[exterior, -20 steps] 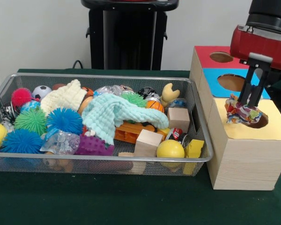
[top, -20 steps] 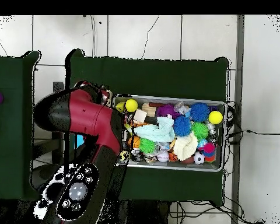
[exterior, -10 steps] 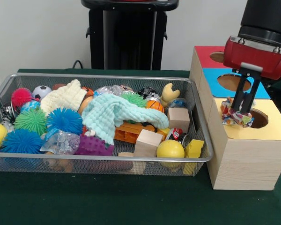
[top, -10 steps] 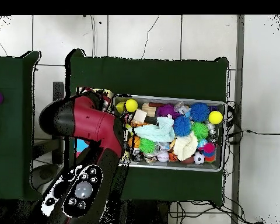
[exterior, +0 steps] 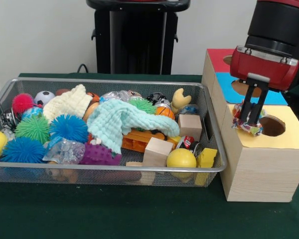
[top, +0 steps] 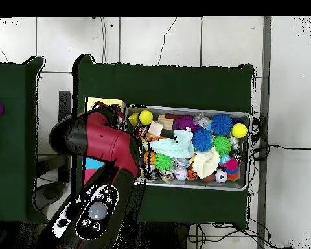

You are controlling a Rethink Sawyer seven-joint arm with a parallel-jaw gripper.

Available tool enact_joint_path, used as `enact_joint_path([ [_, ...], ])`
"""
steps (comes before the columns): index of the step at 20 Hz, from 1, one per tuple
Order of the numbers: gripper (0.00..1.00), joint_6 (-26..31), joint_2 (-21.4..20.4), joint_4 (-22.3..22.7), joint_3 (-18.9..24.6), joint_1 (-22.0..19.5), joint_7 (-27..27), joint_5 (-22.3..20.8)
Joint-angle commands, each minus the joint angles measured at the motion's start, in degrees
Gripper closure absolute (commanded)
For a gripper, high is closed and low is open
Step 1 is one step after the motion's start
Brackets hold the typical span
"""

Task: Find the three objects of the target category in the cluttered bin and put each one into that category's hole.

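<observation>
Item in hand: one small plastic wrapper (exterior: 247, 123), many-coloured and bunched, at the right of the front frame, pinched in my gripper (exterior: 249, 119) just left of the round hole (exterior: 272, 125) in the yellow top of the wooden box (exterior: 261, 159). My fingers are closed on its middle; the rest bunches out around their tips, level with the box's top edge. Handling, as I judge it: light, soft, limp, not fragile; it folds instead of holding shape, so a pinch through the bunched middle suits it better than a hold on a trailing edge, and a loose fold could catch on the hole's rim. Not slippery, by the look of the weave. Neighbouring holes: blue (exterior: 246, 87) and red (exterior: 231, 60), further up the frame. Remaining stock: wire bin (exterior: 109, 172), left and centre, holding spiky balls, a mint cloth (exterior: 124, 122), a cream cloth (exterior: 67, 103), wooden blocks and yellow balls. In the overhead view my arm (top: 103, 139) covers the wrapper.
</observation>
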Motion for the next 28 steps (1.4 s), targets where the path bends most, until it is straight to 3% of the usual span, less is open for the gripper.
enact_joint_path([
  [1, 1.00, -2.54, 1.38, 6.23, 7.88, -0.09, 13.29, 0.92],
  [9, 1.00, -2.20, 1.76, 5.96, 7.78, 0.52, 14.06, 1.70],
  [28, 1.00, 2.33, 5.33, 2.31, 2.91, 6.22, 18.94, 7.56],
])
